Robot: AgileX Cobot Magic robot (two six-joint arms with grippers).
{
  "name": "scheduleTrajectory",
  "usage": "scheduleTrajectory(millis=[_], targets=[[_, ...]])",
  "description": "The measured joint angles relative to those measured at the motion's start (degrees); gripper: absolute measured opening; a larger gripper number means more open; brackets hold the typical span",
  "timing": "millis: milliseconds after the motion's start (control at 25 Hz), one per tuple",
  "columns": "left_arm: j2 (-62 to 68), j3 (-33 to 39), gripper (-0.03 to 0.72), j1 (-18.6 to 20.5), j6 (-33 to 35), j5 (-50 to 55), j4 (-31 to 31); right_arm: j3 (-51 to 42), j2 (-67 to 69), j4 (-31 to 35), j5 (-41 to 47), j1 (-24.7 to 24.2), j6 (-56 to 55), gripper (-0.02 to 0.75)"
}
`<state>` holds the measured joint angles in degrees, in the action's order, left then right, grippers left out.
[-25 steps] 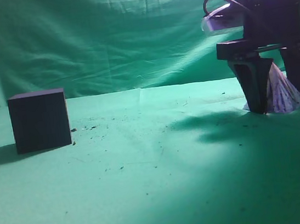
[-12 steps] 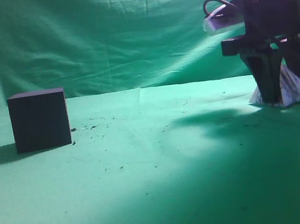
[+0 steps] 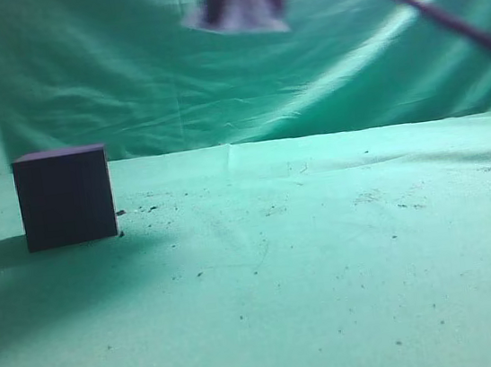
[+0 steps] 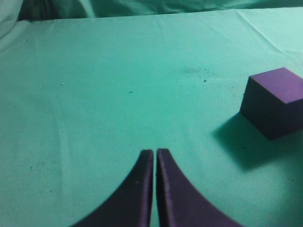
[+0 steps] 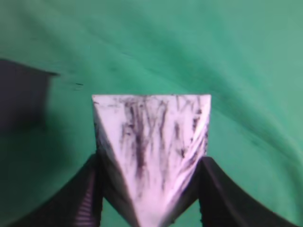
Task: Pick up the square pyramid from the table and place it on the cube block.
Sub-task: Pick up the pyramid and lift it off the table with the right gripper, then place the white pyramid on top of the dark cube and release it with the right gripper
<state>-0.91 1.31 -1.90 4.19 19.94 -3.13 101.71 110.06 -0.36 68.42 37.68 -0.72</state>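
Your right gripper is clamped on the square pyramid, a finger on each sloped side, base facing away from the wrist so it can land flat; in the exterior view the pyramid hangs high above the table, up and to the right of the cube block, high enough to clear its top; your left gripper sits pinched together, holding nothing, beside the cube

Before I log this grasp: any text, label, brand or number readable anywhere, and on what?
None readable in any view.
square pyramid, in the right gripper: only dark scribbled streaks, no letters or digits.
cube block: plain faces, no label.
table: only dark crumbs.
left gripper: unmarked jaws.
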Motion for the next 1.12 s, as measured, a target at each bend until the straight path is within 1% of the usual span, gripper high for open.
scheduleTrajectory(millis=[80, 160, 240, 320, 480, 880, 1040, 1120], targets=[[0.00, 0.00, 0.000, 0.00, 0.00, 0.00, 0.00, 3.46, 1.49, 1.10, 0.26, 5.18, 0.00, 0.370], [0.00, 0.00, 0.000, 0.00, 0.00, 0.00, 0.00, 7.07, 4.38, 1.51, 1.12, 9.02, 0.17, 0.370], [0.00, 0.00, 0.000, 0.00, 0.00, 0.00, 0.00, 10.19, 7.84, 1.59, 2.24, 11.72, 0.17, 0.370], [0.00, 0.00, 0.000, 0.00, 0.00, 0.00, 0.00, 13.43, 11.59, 1.59, 2.51, 12.90, 0.17, 0.370], [0.00, 0.00, 0.000, 0.00, 0.00, 0.00, 0.00, 16.60, 15.67, 1.59, 2.40, 13.44, 0.28, 0.370], [0.00, 0.00, 0.000, 0.00, 0.00, 0.00, -0.13, 17.00, 18.09, 3.18, 2.76, 13.44, 0.28, 0.370], [0.00, 0.00, 0.000, 0.00, 0.00, 0.00, -0.13, 17.18, 18.34, 3.67, 2.24, 13.44, 3.18, 0.370], [0.00, 0.00, 0.000, 0.00, 0.00, 0.00, -0.13, 17.18, 18.42, 3.75, 2.11, 13.44, 4.22, 0.487]])
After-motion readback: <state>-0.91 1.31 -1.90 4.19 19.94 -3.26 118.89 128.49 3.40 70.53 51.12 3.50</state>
